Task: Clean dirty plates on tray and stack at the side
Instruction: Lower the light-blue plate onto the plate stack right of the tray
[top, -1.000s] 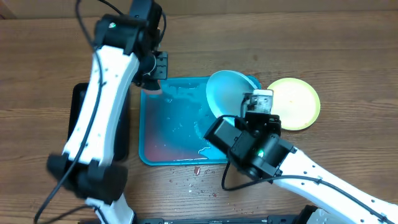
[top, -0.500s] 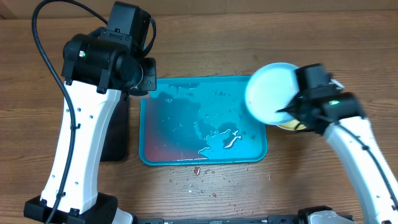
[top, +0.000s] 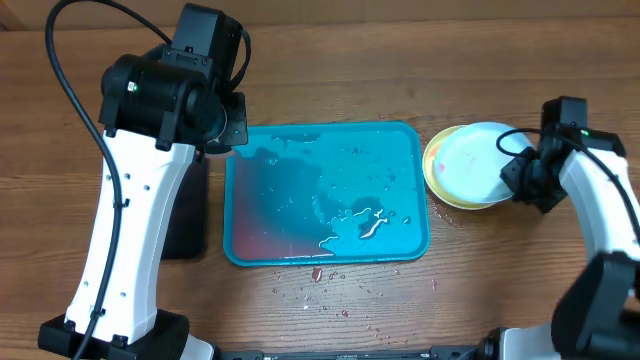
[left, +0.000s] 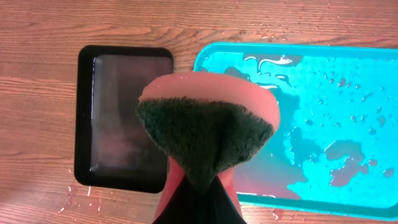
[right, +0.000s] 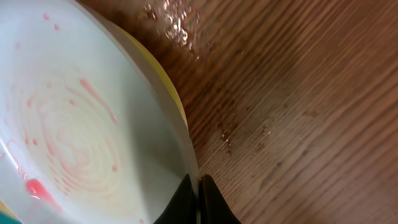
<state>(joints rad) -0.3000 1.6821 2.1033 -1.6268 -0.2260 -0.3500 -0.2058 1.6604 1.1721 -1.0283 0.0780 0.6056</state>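
Wooden table (top: 400, 60), two trays (top: 290, 235), two plates (top: 475, 165)

No legible text, label or number anywhere

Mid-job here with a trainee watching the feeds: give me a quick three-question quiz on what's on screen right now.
1. True or false: a plate lies on the teal tray.
2. What does the left hand hold? A) a sponge B) a cup C) nothing
3. Fill in: the right hand pinches the rim of a white-centred plate that sits over the ______ plate.

Key: 1 false; 2 A; 3 yellow-green, that is, the yellow-green plate beside the tray.
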